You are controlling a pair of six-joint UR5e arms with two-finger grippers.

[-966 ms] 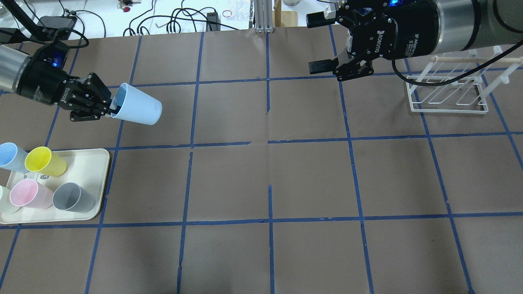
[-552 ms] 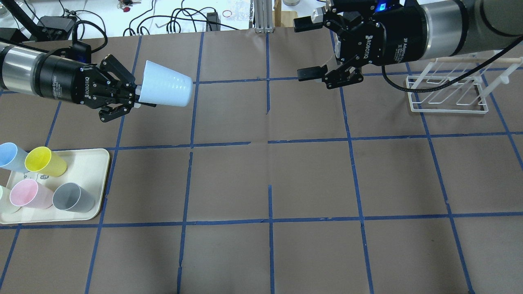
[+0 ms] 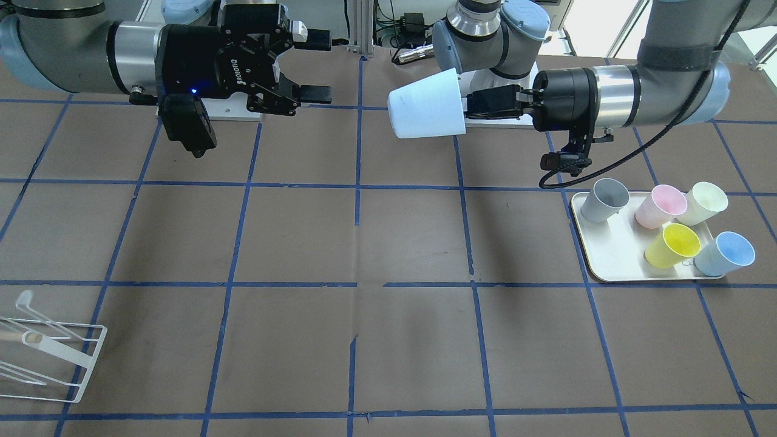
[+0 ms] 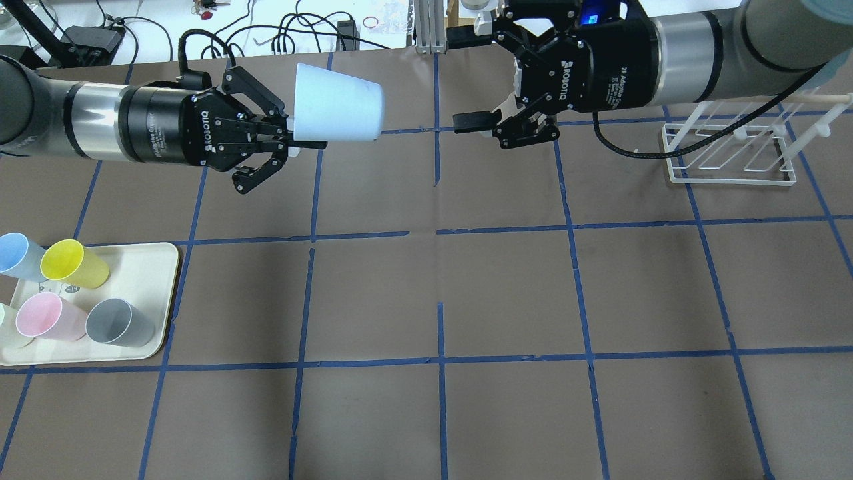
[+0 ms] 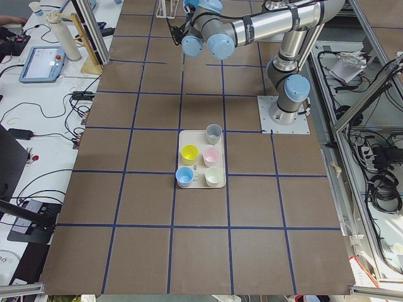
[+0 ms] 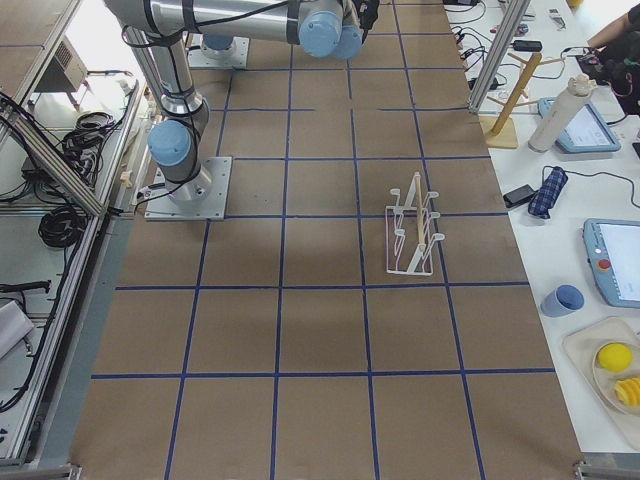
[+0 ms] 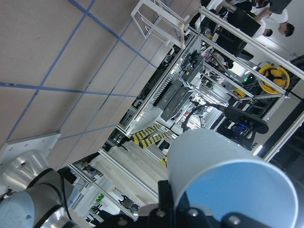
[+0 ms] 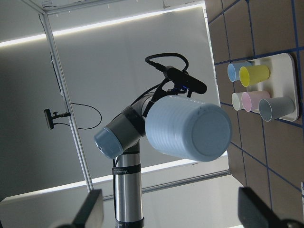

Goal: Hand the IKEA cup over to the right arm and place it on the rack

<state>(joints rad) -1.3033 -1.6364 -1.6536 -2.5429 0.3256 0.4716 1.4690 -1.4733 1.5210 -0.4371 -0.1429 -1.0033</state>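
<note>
My left gripper point(image 4: 290, 137) is shut on the rim of the pale blue IKEA cup point(image 4: 340, 112) and holds it sideways in the air, base pointing at my right gripper point(image 4: 466, 77). The right gripper is open and empty, a short gap from the cup's base. In the front-facing view the cup point(image 3: 425, 109) lies between the left gripper point(image 3: 470, 109) and the right gripper point(image 3: 318, 67). The right wrist view shows the cup's base point(image 8: 187, 127) between its spread fingertips point(image 8: 92, 209). The white wire rack point(image 4: 730, 157) stands at the far right, behind the right arm.
A cream tray point(image 4: 153, 267) at the front left holds a second pale blue cup point(image 4: 13, 257), a yellow cup point(image 4: 73, 265), a pink cup point(image 4: 46, 317) and a grey cup point(image 4: 120, 323). Cables lie beyond the table's far edge.
My left gripper has carried the cup up and to the right, levelling it toward the right gripper. My right gripper has moved left toward the cup and stays open.
</note>
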